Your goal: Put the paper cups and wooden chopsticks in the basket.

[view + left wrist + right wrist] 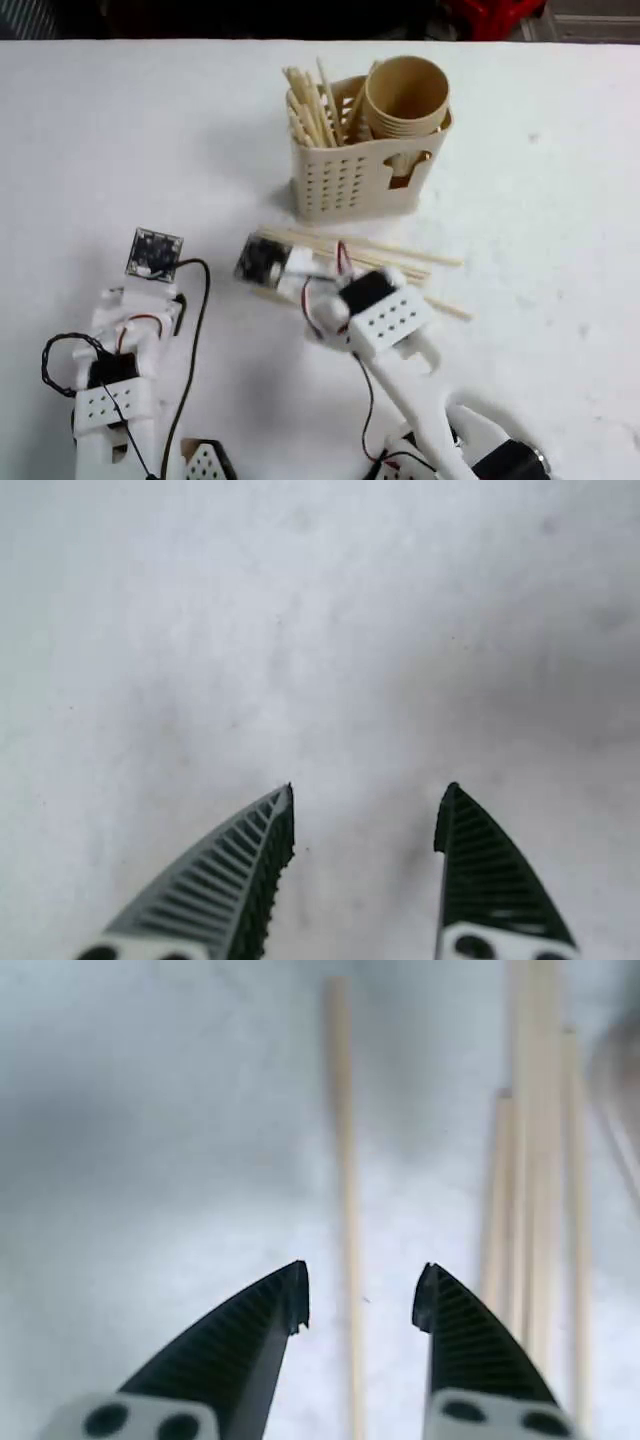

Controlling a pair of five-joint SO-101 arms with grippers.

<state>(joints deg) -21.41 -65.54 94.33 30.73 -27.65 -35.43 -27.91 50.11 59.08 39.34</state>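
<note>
A cream perforated basket stands at the back centre of the white table, holding stacked paper cups and several upright wooden chopsticks. More chopsticks lie flat on the table in front of the basket. My right gripper hovers low over them, open, with a single chopstick lying between its fingers and a bundle of others just beside it. My left gripper is open above bare table at the front left, holding nothing.
The left arm sits near the front left corner, the right arm at front centre. White table spreads to the right and far left of the basket. Dark floor lies beyond the back edge.
</note>
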